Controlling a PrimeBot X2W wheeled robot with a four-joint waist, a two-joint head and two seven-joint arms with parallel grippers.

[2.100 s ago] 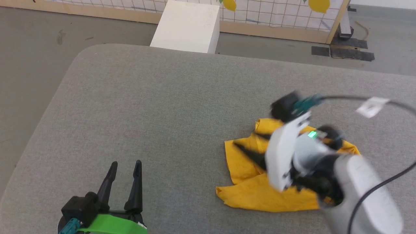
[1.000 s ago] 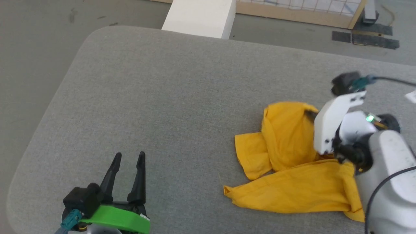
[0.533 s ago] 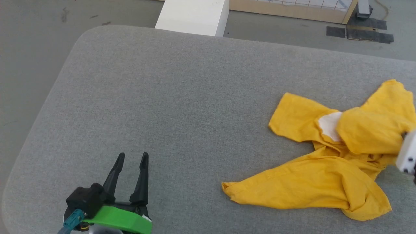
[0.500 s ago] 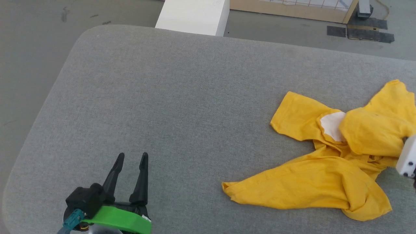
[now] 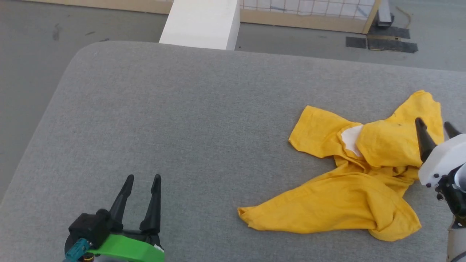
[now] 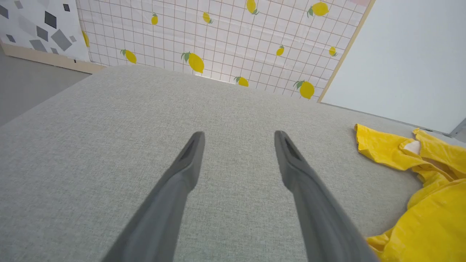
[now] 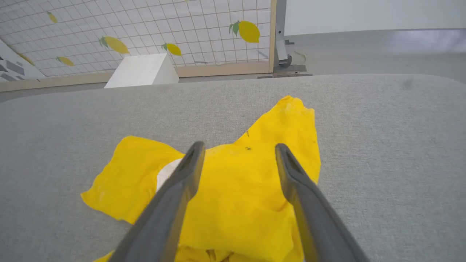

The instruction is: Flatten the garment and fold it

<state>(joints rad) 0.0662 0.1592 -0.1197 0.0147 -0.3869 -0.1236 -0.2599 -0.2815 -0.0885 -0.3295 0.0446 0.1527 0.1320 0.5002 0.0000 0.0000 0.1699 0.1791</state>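
The mustard-yellow T-shirt (image 5: 349, 189) lies crumpled on the right side of the grey padded table (image 5: 189, 116), with a sliver of its white print (image 5: 350, 139) showing between folds. My right gripper (image 5: 434, 124) hangs open over the shirt's right edge, holding nothing; in the right wrist view its fingers (image 7: 189, 163) frame the yellow cloth (image 7: 247, 196) from above. My left gripper (image 5: 142, 177) rests open near the front left of the table, well away from the shirt. The left wrist view has its fingers (image 6: 193, 156) over bare fabric, with the shirt (image 6: 426, 174) off to the right.
A white box (image 5: 200, 23) stands on the floor just behind the table's far edge. Beyond it runs a lemon-patterned grid panel with a wooden base (image 5: 305, 20). The table's left corner is rounded, with grey floor (image 5: 29, 72) beside it.
My right gripper dragged the bunched shirt rightward, spreading it, then let go and now hovers open above its right edge. The head camera shifted slightly. The left arm stayed put.
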